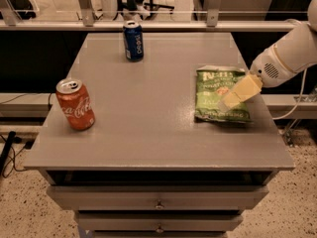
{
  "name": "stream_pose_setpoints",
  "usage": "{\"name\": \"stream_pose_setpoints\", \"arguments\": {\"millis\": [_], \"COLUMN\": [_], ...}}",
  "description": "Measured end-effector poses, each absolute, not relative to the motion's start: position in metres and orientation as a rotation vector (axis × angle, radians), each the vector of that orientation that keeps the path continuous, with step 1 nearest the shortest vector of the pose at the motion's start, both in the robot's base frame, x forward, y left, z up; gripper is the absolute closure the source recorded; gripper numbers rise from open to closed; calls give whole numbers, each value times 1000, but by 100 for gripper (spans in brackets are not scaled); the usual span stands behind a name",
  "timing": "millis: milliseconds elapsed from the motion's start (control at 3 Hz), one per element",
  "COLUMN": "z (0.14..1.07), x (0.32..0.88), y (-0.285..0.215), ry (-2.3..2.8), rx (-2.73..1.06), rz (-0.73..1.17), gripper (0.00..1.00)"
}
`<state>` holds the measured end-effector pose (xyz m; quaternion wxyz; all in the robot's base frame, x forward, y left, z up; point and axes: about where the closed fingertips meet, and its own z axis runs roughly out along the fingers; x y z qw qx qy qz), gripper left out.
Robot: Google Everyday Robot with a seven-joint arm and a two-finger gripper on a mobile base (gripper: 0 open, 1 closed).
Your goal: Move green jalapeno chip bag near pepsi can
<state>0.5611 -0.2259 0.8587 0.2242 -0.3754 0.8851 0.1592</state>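
Observation:
The green jalapeno chip bag lies flat on the right side of the grey table. The dark-blue pepsi can stands upright at the far middle of the table, well apart from the bag. My gripper comes in from the right on a white arm; its pale yellow fingers reach over the right part of the bag, just above it.
A red-orange Coca-Cola can stands upright near the table's left edge. Drawers sit below the front edge. A rail and chair legs run behind the table's far edge.

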Motion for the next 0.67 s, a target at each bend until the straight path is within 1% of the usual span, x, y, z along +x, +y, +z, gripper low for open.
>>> {"name": "stream_pose_setpoints", "arguments": {"millis": [333,667], "z": [855,869], "x": [576,590], "y": [-210,-206], "ry": [2415,2369], "rx": [-993,-965], "rz": [507,517], "gripper": [18,42]}}
